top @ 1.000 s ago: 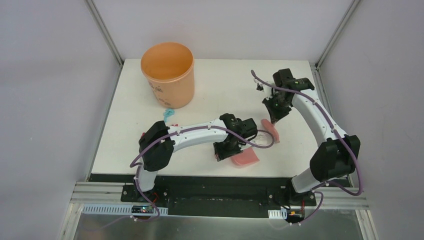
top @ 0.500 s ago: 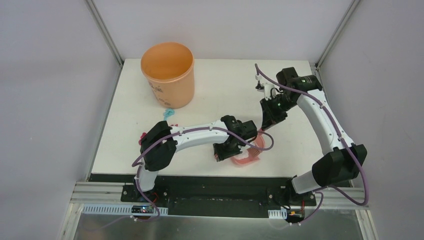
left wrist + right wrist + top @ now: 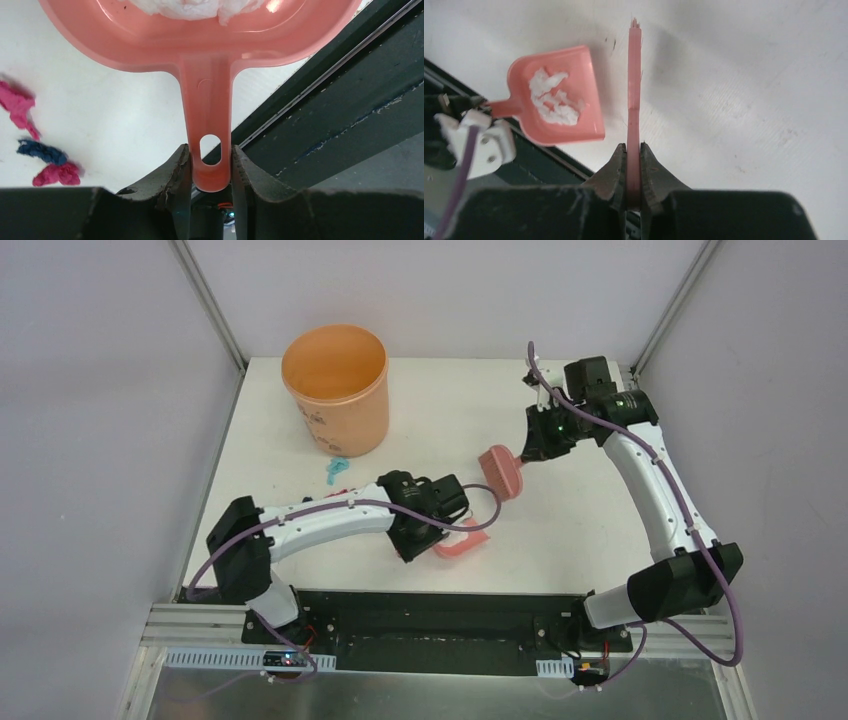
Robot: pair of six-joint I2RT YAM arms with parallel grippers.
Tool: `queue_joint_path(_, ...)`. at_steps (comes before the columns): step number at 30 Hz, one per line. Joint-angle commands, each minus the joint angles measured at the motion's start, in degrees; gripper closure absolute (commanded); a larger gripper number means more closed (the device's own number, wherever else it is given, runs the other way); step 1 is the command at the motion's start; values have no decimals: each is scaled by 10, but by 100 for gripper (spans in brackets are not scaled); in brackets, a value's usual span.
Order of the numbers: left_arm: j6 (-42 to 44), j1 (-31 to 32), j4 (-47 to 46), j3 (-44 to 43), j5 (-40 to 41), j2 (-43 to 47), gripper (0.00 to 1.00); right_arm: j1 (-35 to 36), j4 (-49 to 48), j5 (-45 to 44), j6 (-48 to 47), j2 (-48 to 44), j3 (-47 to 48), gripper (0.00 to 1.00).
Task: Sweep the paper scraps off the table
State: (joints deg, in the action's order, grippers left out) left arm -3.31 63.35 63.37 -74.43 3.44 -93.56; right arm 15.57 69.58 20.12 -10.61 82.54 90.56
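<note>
Left arm (image 3: 320, 518) stretches low at centre, jaws clenched on the dustpan (image 3: 207, 100) handle. Right arm (image 3: 655, 485) has its jaws pinching the brush (image 3: 634, 75).

far centre table (image 3: 440, 400): open | far left: orange bucket (image 3: 336, 390) blocks | near left: left arm (image 3: 320, 520) (lying across)

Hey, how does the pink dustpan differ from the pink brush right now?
The dustpan is held by the left gripper; the brush by the right gripper. The dustpan carries white crumpled wads; the brush carries nothing. The dustpan sits near the front edge of the table; the brush is farther back, toward the middle. Both are pink, each clamped by its handle.
</note>
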Motion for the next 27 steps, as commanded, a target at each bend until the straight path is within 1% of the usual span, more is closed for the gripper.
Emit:
queue_joint_path(1, -73, -12, -10, 16, 37, 93, 100, -5, -208, -1, 73, -17, -51, 100)
queue_joint_path(4, -108, -18, 28, 12, 63, 143, 100, -4, -356, 0, 126, -36, -135, 100)
queue_joint_path(5, -121, -19, 41, 11, 76, 158, 100, -3, -388, 0, 126, -33, -151, 100)
queue_joint_path(7, -148, -19, 66, 7, 99, 192, 100, 5, -427, 37, 188, -9, -155, 100)
queue_joint_path(9, -171, -19, 89, 5, 96, 228, 100, 25, -443, 38, 225, 22, -141, 100)
queue_joint_path(12, -204, -19, 130, -9, 88, 268, 100, 71, -468, 46, 237, 54, -122, 100)
queue_joint_path(15, -230, -19, 168, -22, 105, 300, 100, 106, -471, 97, 269, 103, -86, 100)
queue_joint_path(18, -247, -19, 205, -34, 132, 325, 100, 142, -469, 127, 294, 145, -53, 100)
queue_joint_path(22, -271, -19, 232, -42, 157, 355, 100, 198, -479, 173, 315, 193, -25, 100)
queue_joint_path(23, -276, -19, 236, -42, 158, 362, 100, 211, -487, 178, 335, 203, -19, 100)
queue_joint_path(25, -282, -19, 244, -44, 158, 371, 100, 230, -516, 169, 375, 219, -12, 100)
queue_joint_path(27, -288, -19, 255, -46, 164, 372, 100, 242, -559, 130, 428, 232, -12, 100)
